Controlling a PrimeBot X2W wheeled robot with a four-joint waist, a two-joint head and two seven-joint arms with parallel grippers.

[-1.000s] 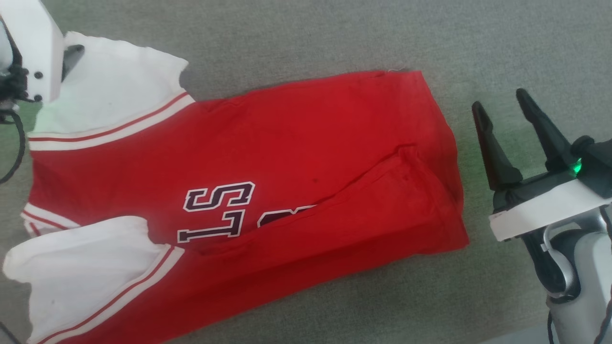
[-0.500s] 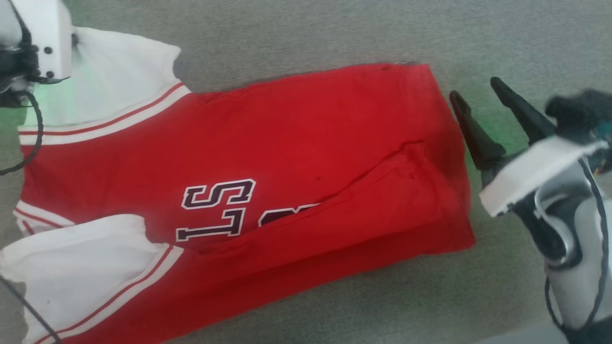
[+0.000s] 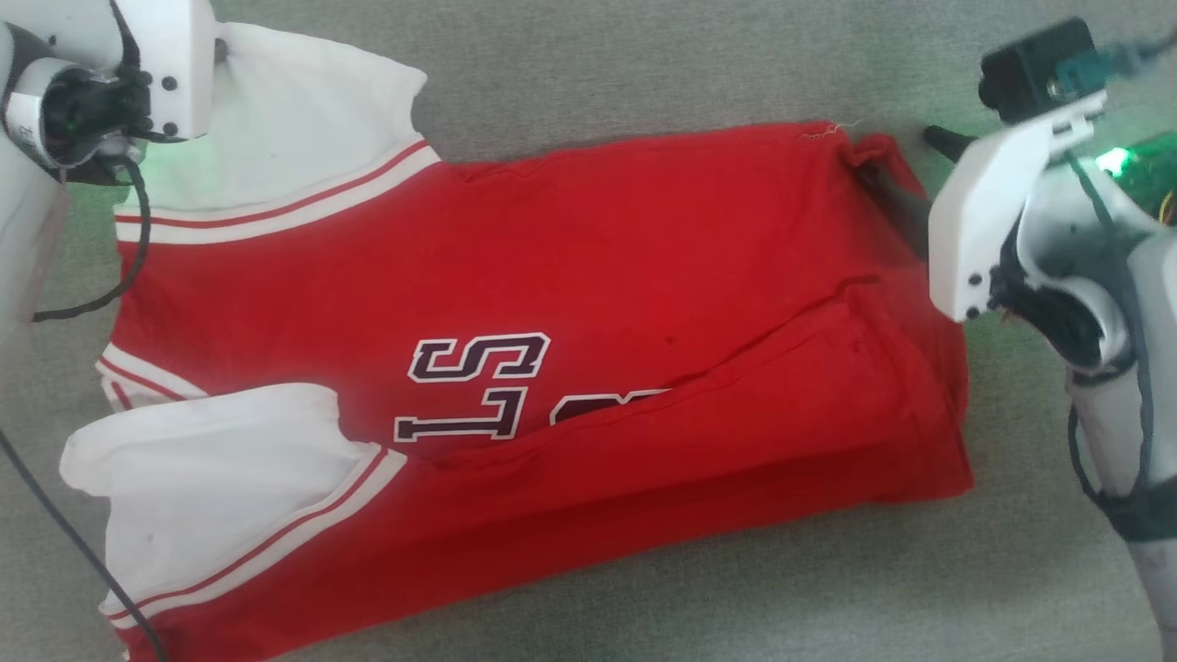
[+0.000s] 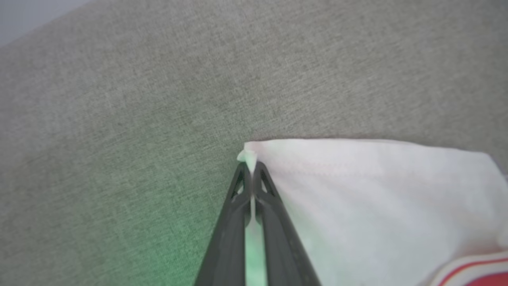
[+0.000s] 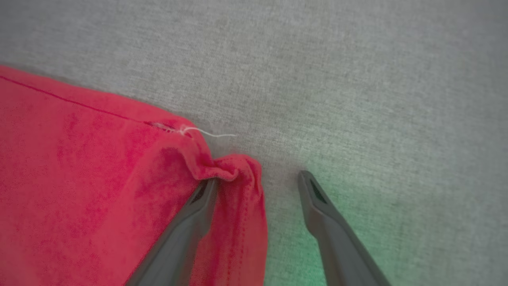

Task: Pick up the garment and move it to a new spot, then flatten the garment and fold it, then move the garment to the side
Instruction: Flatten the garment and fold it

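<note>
Surrounding the garment, grey carpet.

Worktop: grey woven cloth cover, with a green light cast at far left and right. One item on it: garment, red, lying mostly flat, near long side folded over part of the lettering. White sleeves at left, hem at right. Far hem corner is bunched, with a loose white thread trailing onto the cloth.

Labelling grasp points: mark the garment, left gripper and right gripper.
garment [image 3: 588, 239], head view, red body panel.
left gripper [image 4: 251, 167], left wrist view, between fingertips shut on garment.
right gripper [image 5: 258, 178], right wrist view, between open fingertips.
</note>
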